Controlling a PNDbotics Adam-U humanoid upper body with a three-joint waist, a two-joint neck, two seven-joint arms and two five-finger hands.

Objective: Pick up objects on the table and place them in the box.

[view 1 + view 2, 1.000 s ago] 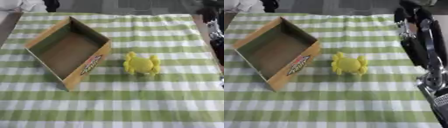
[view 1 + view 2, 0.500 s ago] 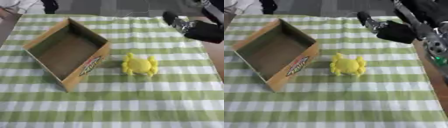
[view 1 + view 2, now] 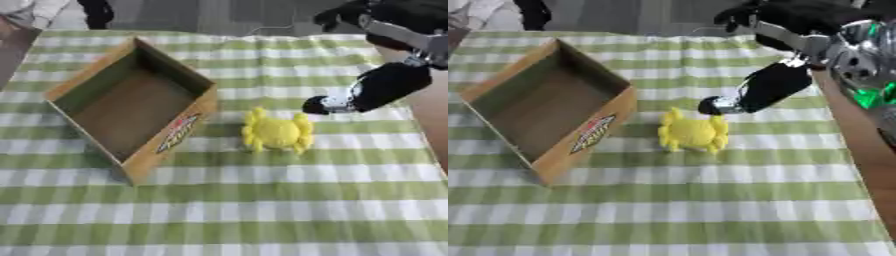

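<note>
Cardboard box open-topped at about 9 o'clock on green-and-white checked cloth, turned at an angle, inside bare, red-and-yellow logo on the wall facing the toy. Yellow crab-shaped toy near centre, flat on the cloth, just beside the box's near corner at 3 o'clock of it but apart from the wall. Right hand black, reaching in from 2 o'clock, lowest tip just above and to the 1 o'clock side of the toy, very near it; contact with the toy not clear. Hand open, with a wide gap between the upper fingers and the thumb, a pale patch near the thumb's tip. Nothing seen held. Silver and black arm running off to the right. Bare brown table edge beyond the cloth at 3 o'clock.
</note>
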